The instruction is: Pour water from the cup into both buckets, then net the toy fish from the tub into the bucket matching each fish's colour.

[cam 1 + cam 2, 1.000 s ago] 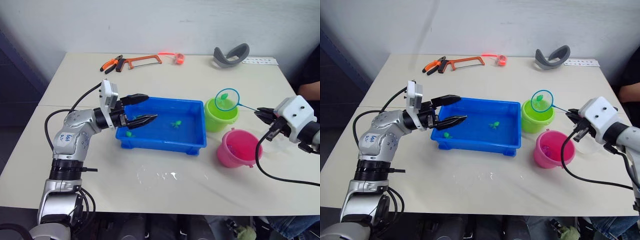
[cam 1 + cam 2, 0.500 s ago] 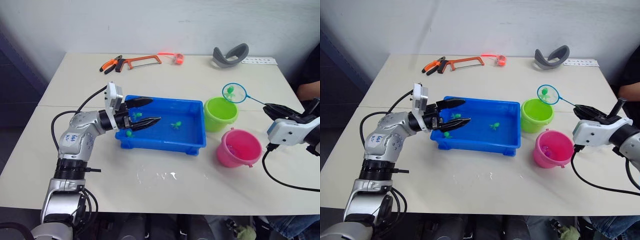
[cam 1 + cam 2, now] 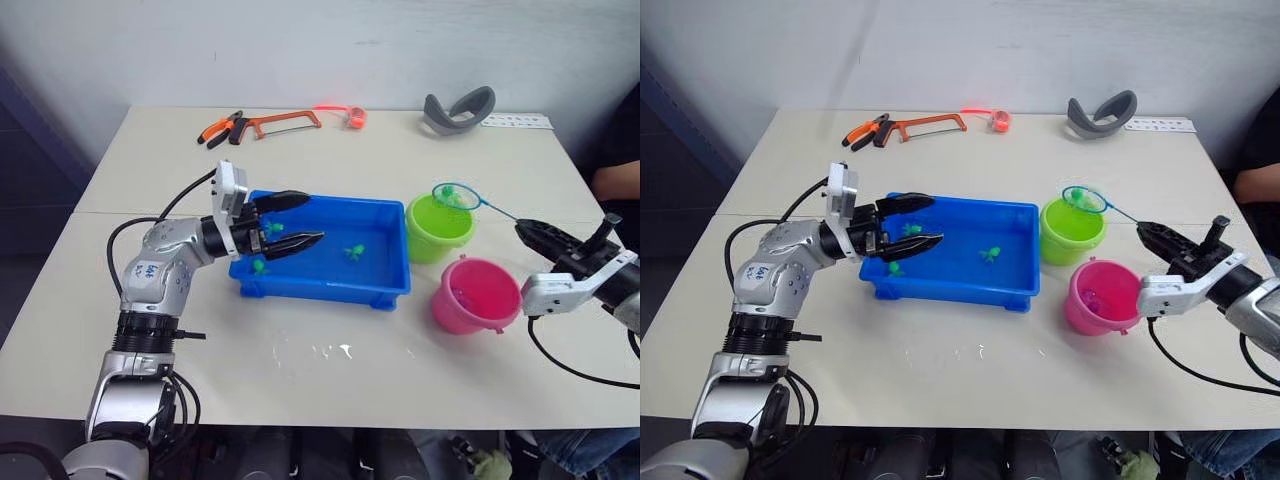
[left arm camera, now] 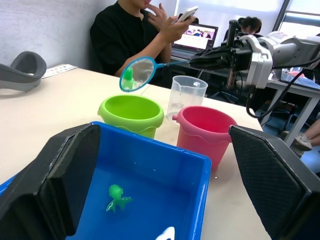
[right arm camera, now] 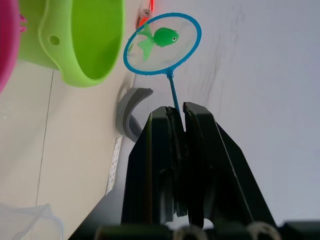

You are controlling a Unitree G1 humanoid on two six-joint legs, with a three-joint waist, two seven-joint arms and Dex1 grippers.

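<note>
Right gripper (image 5: 179, 112): fingers pinched tight on the net's handle, out past the pink bucket at its 3 o'clock.
Net (image 5: 162, 44): held above the green bucket's far rim, hoop tilted, one green fish (image 5: 160, 39) lying in the mesh.
Green bucket (image 3: 439, 226): on the table at the tub's 3 o'clock, close to its right end.
Pink bucket (image 3: 476, 294): at the green bucket's 5 o'clock, just beside it; something small and pink shows inside.
Cup (image 4: 187, 95): clear, standing beyond the two buckets in the left wrist view.
Tub (image 3: 385, 292): blue, mid-table, holding green fish (image 3: 352, 250) at its middle and more under the left fingers.
Left gripper (image 3: 290, 220): fingers spread wide over the tub's left end, clasping nothing.
Table's far edge: pliers (image 3: 222, 127) and hacksaw (image 3: 283, 122) at the tub's 11 o'clock, a grey curved piece (image 3: 457, 108) at its 1 o'clock.
Person (image 4: 134, 37): seated at the table's right end, holding a phone.
</note>
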